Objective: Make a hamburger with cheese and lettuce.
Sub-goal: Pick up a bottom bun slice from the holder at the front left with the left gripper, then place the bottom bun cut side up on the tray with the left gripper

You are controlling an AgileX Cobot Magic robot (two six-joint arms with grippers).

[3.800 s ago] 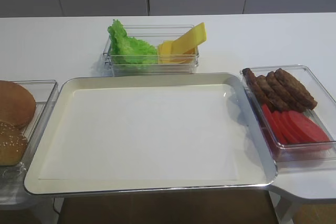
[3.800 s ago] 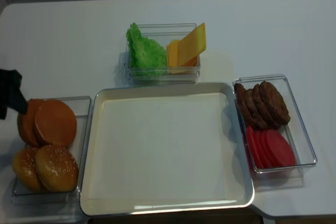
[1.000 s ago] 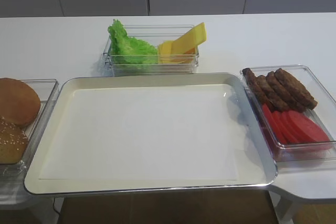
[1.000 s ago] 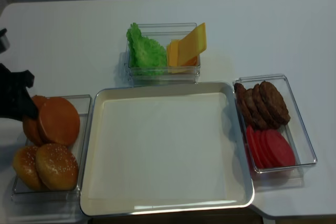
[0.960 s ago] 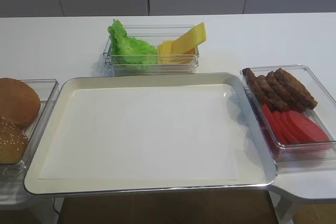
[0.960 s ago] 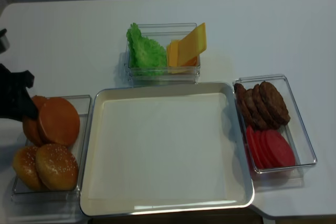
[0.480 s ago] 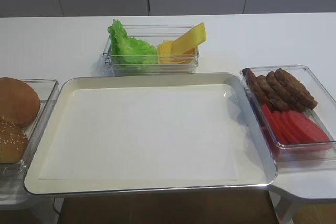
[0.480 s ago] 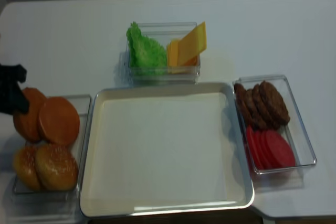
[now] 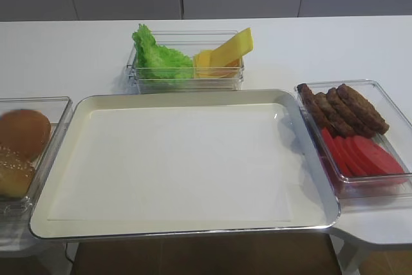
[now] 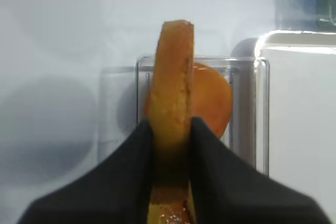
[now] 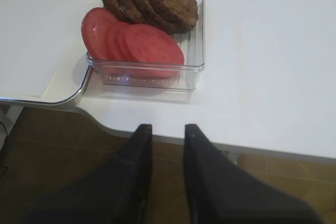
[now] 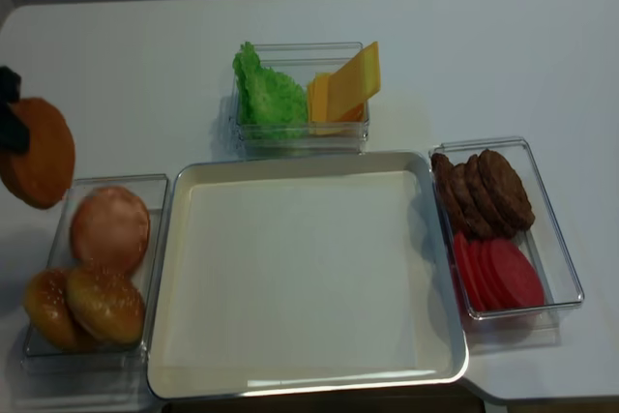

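White bench [image 12: 145,65] under grey cabinet fronts, carrying one metal tray and three clear tubs.

Item: tray [image 12: 179,374], centre, lined with pale paper, nothing on it.

Item: bun tub [image 12: 155,186], at 9 o'clock of the tray. Holds one plain bun half lying flat and sesame-seeded bun tops [image 12: 102,305] nearer the front edge.

Item: hamburger [image 12: 41,163], so far one bun half, golden-brown. Lifted clear of the bun tub, at 10 o'clock from the tray in the realsense view, held on edge. The left wrist view shows its rim standing upright between the jaws.

Item: left pincer [image 10: 171,145], closed on the hamburger, jaws pressed against both flat faces.

Item: right pincer [image 11: 164,129], jaws close together with a narrow gap, holding nothing, parked off the bench edge, just in front of the patty tub [image 11: 198,35].

Item: lettuce [image 12: 266,94], frilly green, left half of the tub at 12 o'clock of the tray.

Item: cheese [image 12: 346,84], yellow-orange slices, right half of the same tub, leaning.

Item: meat patties [image 12: 488,191] and tomato slices [image 12: 503,276], tub at 3 o'clock.

Step in hand, judged: carrying the base bun to the tray. Next move calls for travel toward 3 o'clock, over the tray rim, turning the bun flat and letting go near the tray's middle. Which face should land down cannot be told from here.
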